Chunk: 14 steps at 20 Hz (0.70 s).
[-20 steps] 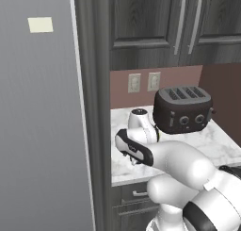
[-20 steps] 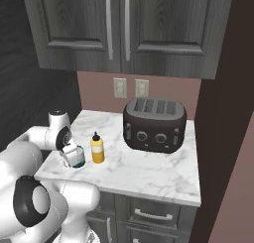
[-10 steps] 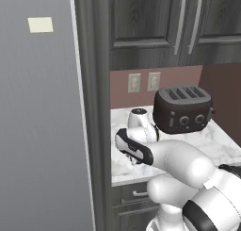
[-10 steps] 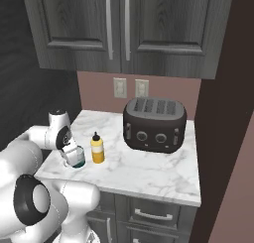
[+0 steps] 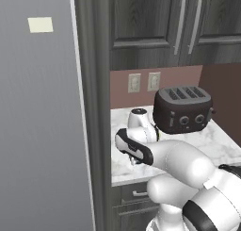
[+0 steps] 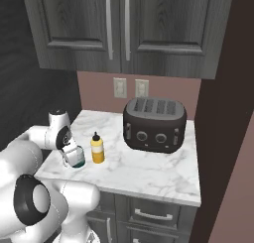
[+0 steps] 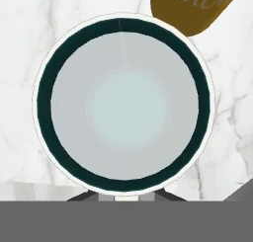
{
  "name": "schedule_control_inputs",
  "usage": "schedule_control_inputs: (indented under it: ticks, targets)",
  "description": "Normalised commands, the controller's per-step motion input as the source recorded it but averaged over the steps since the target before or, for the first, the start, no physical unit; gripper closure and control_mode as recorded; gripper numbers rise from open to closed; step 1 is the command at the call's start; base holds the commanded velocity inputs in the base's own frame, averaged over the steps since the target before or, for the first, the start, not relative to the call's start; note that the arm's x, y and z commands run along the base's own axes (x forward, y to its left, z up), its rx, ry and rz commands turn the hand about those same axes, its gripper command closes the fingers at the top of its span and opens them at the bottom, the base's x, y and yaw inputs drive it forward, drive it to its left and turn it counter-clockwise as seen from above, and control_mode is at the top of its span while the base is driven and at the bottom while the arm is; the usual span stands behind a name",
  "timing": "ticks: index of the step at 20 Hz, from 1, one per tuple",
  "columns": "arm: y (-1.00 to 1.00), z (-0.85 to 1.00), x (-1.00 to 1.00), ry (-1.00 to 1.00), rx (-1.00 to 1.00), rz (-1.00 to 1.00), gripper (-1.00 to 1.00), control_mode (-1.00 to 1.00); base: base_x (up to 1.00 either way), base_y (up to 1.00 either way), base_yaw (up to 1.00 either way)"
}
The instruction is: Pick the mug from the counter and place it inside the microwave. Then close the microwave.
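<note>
The mug, one only, stands on the marble table in the right base view, just beside one yellow bottle, with one toaster further right; the arm bends low over it. From the left base view, the arm's elbow curls before the toaster. The hand view looks straight down into the mug, the jaws around its handle at the bottom edge.

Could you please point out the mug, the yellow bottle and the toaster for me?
mug (image 6: 75, 157): right base view, on its pale side wall.
yellow bottle (image 6: 97, 150): right base view, on the middle of its body.
toaster (image 6: 155, 125): right base view, on its dark front face.
</note>
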Motion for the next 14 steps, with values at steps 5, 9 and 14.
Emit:
schedule_control_inputs:
  ticks: [5, 9, 14]
  targets:
    - [-0.05, 0.02, -0.15, -0.07, 0.00, 0.00, 1.00, -1.00, 0.00, 0.00, 0.00]
    - [-0.13, 0.47, -0.51, -0.15, 0.00, 0.06, 1.00, -1.00, 0.00, 0.00, 0.00]
    - [-0.21, 0.90, -0.68, -0.07, 0.00, 0.11, 1.00, -1.00, 0.00, 0.00, 0.00]
